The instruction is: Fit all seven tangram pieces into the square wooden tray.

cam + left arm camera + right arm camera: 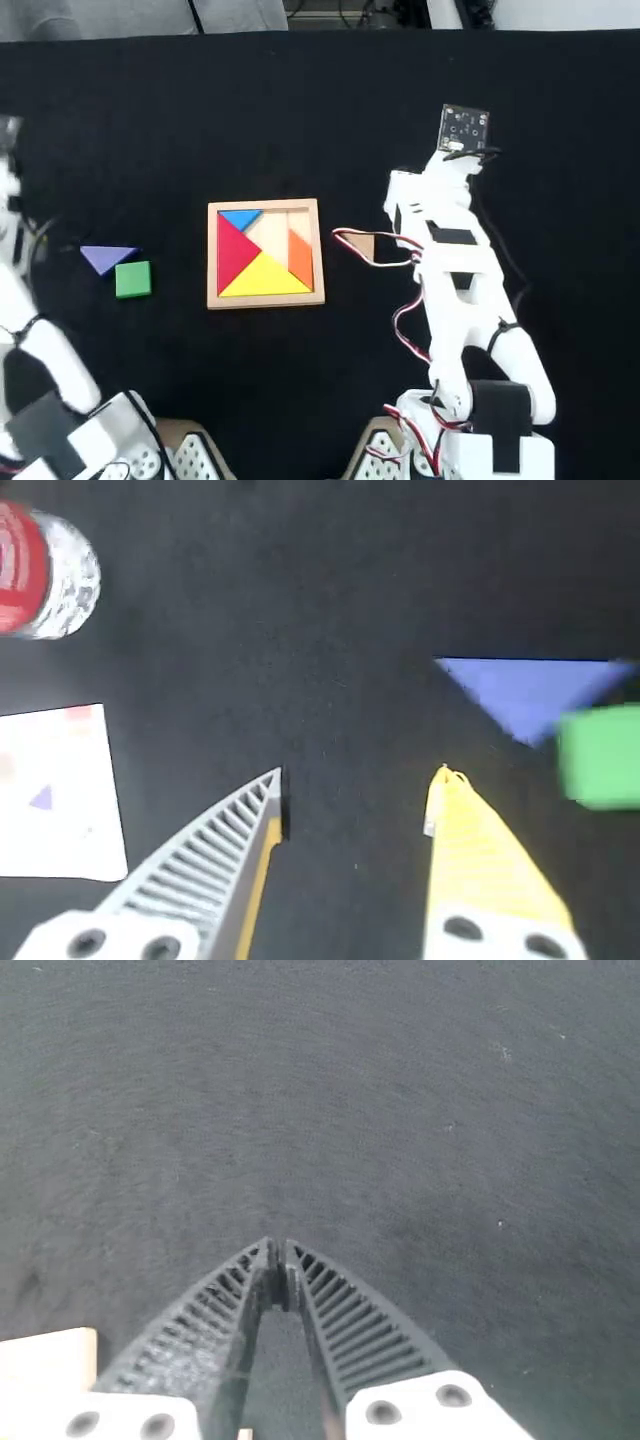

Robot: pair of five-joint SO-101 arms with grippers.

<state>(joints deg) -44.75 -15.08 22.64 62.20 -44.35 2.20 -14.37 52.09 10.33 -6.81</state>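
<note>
The left claw gapes wide above black cloth. Just beyond its yellow finger lie a blue triangular piece and a green square piece, close together. A white paper card sits outside the grey finger.

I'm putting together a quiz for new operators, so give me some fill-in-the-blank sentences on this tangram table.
1. The square lying outside the wooden tray is ____.
2. The triangle along the tray's side nearest the arms' bases is ____.
3. The left tool is ____.
4. The right tool, holding nothing, is ____.

Missing words: green; yellow; open; shut.
</note>
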